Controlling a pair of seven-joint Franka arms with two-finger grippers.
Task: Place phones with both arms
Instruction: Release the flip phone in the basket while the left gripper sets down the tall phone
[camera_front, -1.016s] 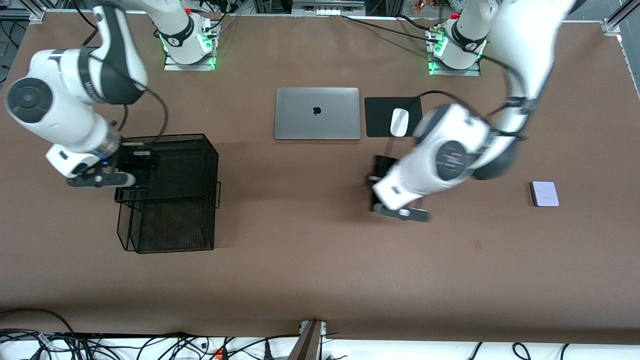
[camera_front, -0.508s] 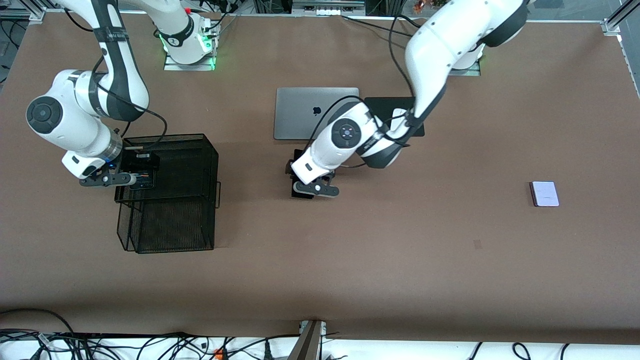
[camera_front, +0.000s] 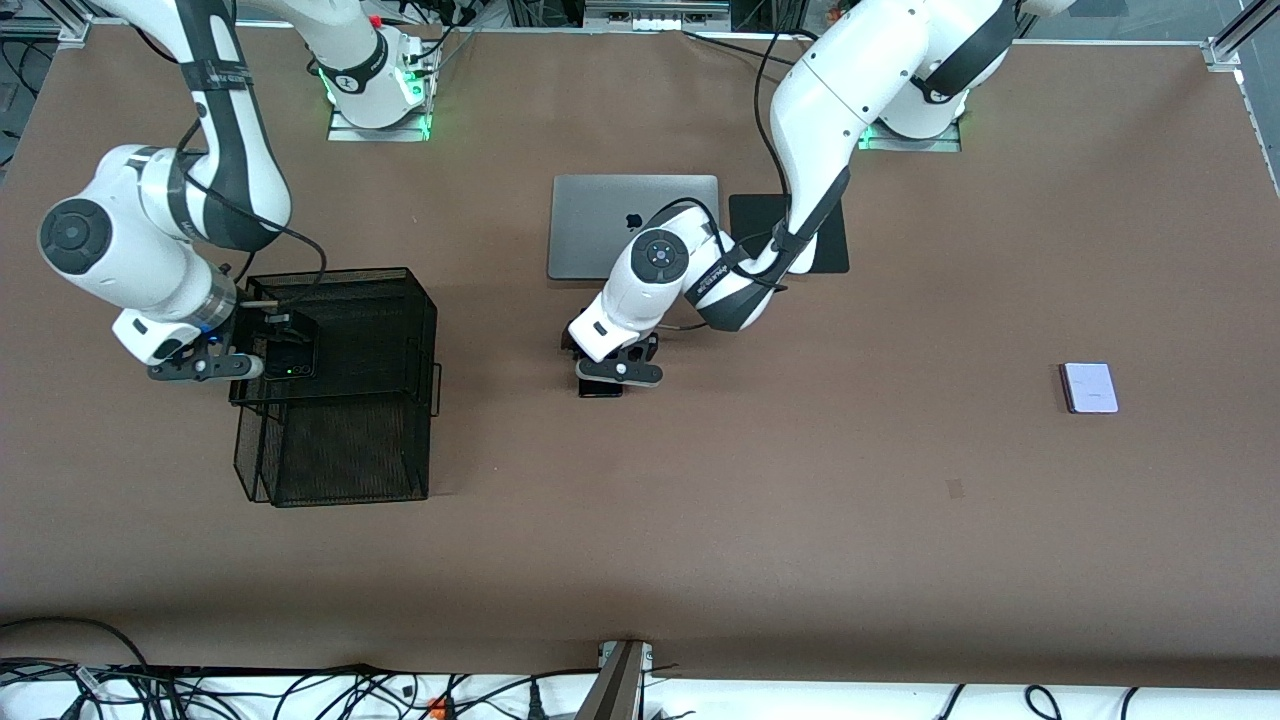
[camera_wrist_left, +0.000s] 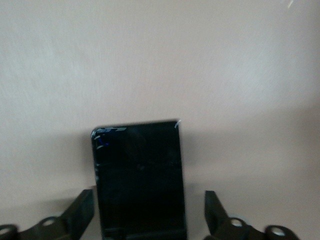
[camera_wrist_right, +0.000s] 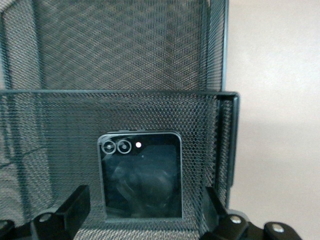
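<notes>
Three phones counted: a black flip phone in the upper tier of the single black mesh basket at mid-height toward the right arm's end of the table, a slim black slab phone flat on the table at mid-frame just below the one silver laptop, and a lavender phone alone toward the left arm's end. Two grippers, neither gripping: right gripper over the basket with fingers spread wide clear of the flip phone's sides; left gripper low over the slab, fingers parted with gaps on both sides. One black mouse pad beside the laptop, partly under the left arm.
</notes>
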